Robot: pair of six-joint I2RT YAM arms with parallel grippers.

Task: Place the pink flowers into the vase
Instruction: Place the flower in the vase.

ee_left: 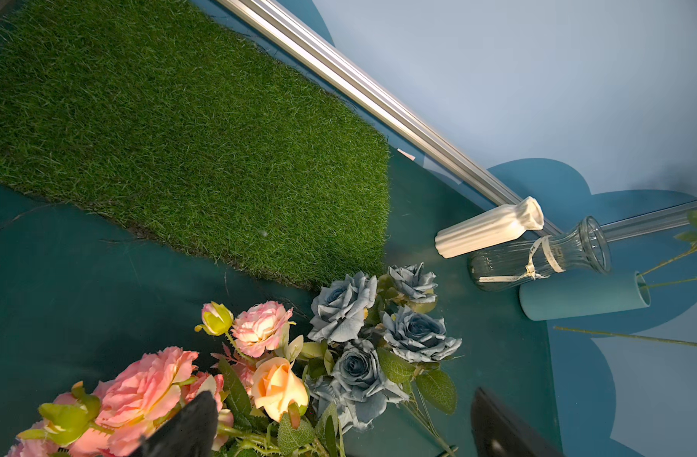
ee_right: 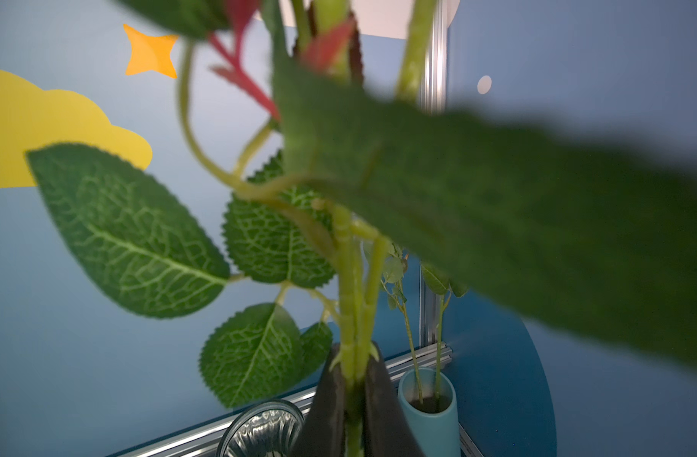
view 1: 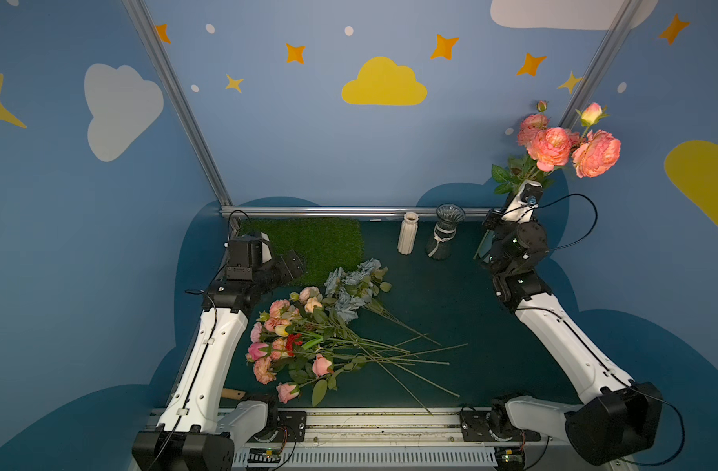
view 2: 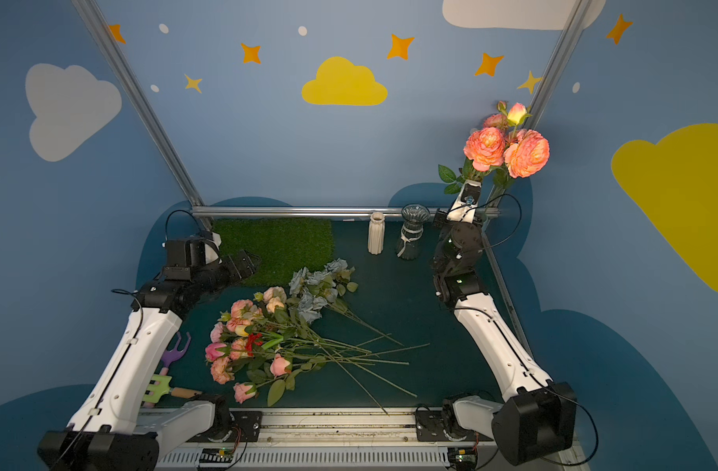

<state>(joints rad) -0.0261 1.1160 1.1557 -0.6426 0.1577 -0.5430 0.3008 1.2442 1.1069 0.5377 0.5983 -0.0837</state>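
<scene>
My right gripper (view 1: pixel 527 188) is raised at the back right, shut on the green stems (ee_right: pixel 353 300) of a bunch of pink flowers (view 1: pixel 561 147) that stands upright above it, also seen in a top view (view 2: pixel 506 151). Below its fingers (ee_right: pixel 331 399) are a clear glass vase (ee_right: pixel 260 431) and a teal tube vase (ee_right: pixel 430 407) holding thin stems. More pink flowers (view 1: pixel 284 338) lie in a heap on the table's front left. My left gripper (ee_left: pixel 343 431) hangs open just above their blooms (ee_left: pixel 141 391), holding nothing.
A white ribbed vase (view 1: pixel 408 234) stands left of the glass vase (view 1: pixel 445 236) at the back rail. Grey-blue roses (view 1: pixel 349 289) and a small red carnation (view 1: pixel 294 340) lie among the heap. A grass mat (view 1: pixel 316 244) covers the back left. Toy garden tools (view 2: pixel 165 375) lie under the left arm.
</scene>
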